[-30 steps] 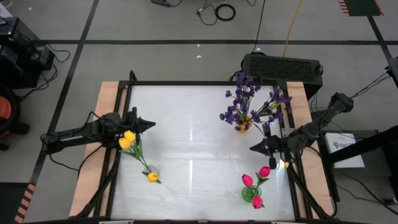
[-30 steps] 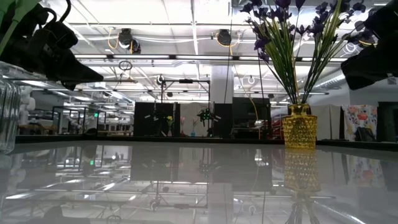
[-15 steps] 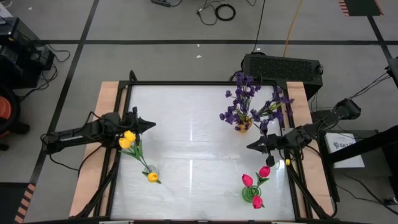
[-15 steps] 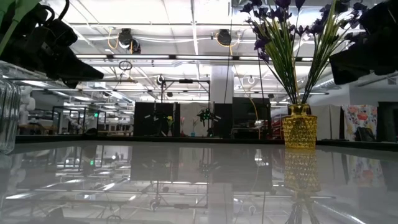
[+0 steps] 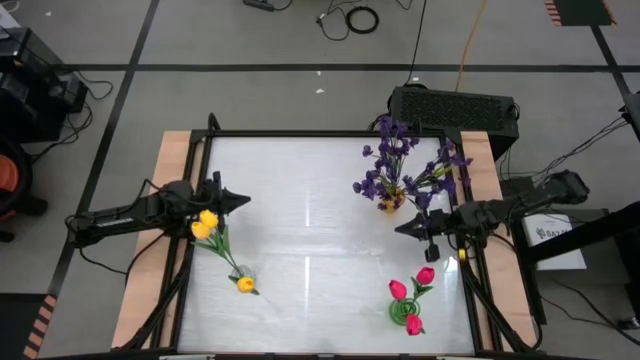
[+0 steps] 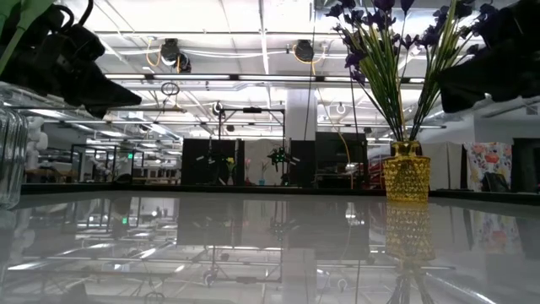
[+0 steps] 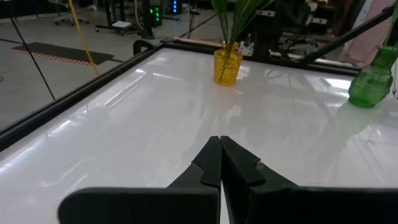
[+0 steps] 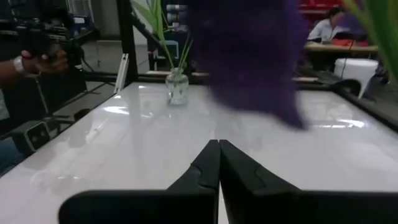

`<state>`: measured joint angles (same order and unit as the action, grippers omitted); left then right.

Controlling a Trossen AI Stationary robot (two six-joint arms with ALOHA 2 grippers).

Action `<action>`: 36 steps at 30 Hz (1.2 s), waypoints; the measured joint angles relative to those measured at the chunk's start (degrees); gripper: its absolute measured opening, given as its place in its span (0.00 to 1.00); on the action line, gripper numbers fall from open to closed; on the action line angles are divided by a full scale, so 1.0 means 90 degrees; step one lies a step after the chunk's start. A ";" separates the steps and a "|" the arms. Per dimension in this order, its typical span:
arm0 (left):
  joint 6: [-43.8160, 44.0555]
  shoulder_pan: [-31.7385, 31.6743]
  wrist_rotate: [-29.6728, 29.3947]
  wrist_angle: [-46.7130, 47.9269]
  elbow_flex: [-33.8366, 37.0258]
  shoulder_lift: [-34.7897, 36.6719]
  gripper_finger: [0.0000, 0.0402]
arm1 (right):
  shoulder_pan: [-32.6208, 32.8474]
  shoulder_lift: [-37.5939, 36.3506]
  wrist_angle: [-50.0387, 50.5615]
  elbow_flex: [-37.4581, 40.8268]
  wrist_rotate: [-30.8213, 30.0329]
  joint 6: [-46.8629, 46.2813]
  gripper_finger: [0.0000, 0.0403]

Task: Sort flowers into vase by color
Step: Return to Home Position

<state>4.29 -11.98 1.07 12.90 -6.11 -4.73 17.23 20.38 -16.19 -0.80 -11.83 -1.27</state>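
Observation:
Purple sprigs (image 5: 405,165) stand in a yellow vase (image 5: 389,203) at the table's far right; the vase also shows in the low view (image 6: 406,171). Yellow tulips (image 5: 207,225) stand in a clear vase (image 5: 241,277) near the left. Pink-red tulips (image 5: 412,290) stand in a green vase (image 5: 402,312) at the near right. My left gripper (image 5: 243,200) is shut and empty, beside the yellow tulips. My right gripper (image 5: 399,229) is shut and empty, just near-side of the purple sprigs, a blurred purple blossom (image 8: 255,56) close before its camera.
A black frame edges the white table (image 5: 310,240). A dark box (image 5: 453,107) sits beyond the far right corner. A person's hand (image 8: 43,59) shows beyond the table's near side. Open tabletop lies between the vases in the middle.
My right gripper has moved toward the table's far edge and a little left, closing in on the purple sprigs, its arm swinging more level across the table. It stays shut. The flowers and vases have not moved.

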 joint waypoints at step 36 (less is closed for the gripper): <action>-0.0292 0.0006 0.0033 -0.0140 -0.0002 0.0522 0.01 | -0.0671 -0.2249 0.1555 -0.0012 0.0467 -0.0046 0.00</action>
<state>1.66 -11.92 1.37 11.64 -6.13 -0.03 11.18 0.14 -2.20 -0.91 -7.63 -1.68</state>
